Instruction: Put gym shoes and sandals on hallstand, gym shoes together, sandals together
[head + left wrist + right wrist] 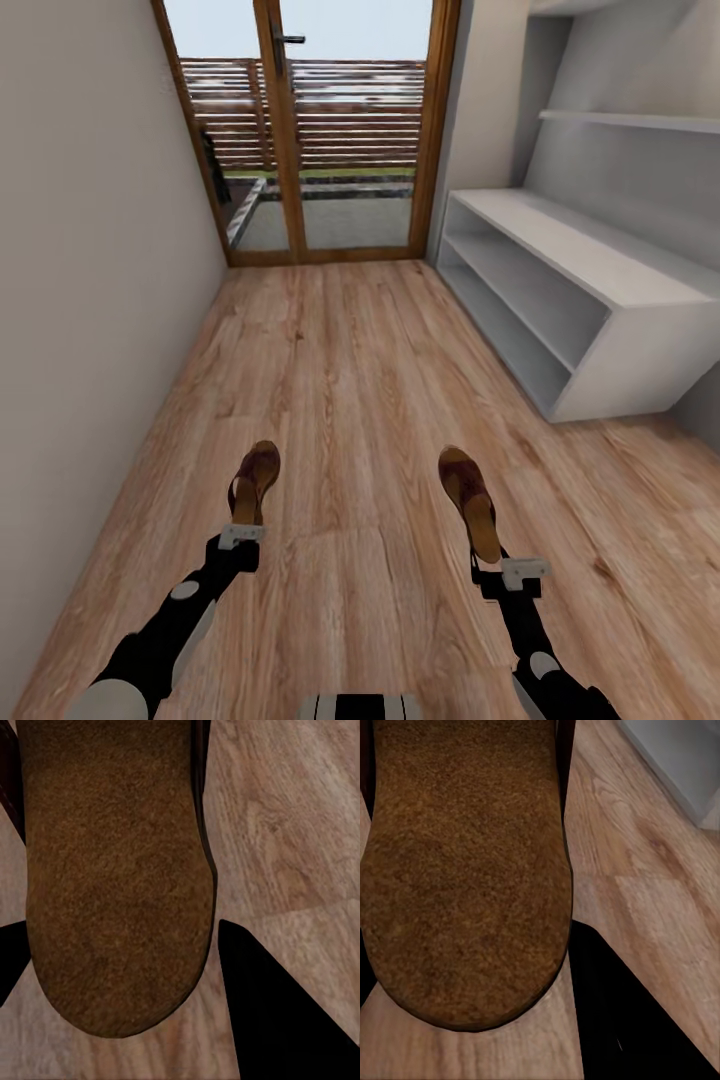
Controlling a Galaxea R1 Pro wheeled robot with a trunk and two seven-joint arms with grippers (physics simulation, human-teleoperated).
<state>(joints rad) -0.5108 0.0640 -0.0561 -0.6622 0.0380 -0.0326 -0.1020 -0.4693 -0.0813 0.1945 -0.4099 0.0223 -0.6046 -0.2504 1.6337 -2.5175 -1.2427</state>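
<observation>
Two sandals in hand, one per tool: left sandal [254,482] clamped at its heel by the left tool [241,535], right sandal [471,502] clamped likewise by the right tool [510,573]. Each tool closed around a heel end, toes pointing ahead toward the glass door [320,130], both soles apparently clear of the corridor floor [340,380]. In the wrist views, tan footbeds close up, dark fingers [277,1012] flanking the left one and dark fingers [607,997] flanking the right.

White shoe rack [640,290] standing against the right wall, ahead and to the right, well apart from both sandals; top and both shelf tiers bare.

Advice for carrying well: keep both grips firm, since a heel-only hold probably lets the toe sag or swing. Turn and roll toward the rack's front edge slowly. Lift high enough to clear the top edge before reaching in. Set both sandals on one surface, side by side, toes toward the back panel, leaving room alongside for the gym shoes. Release only once each sole rests flat.
</observation>
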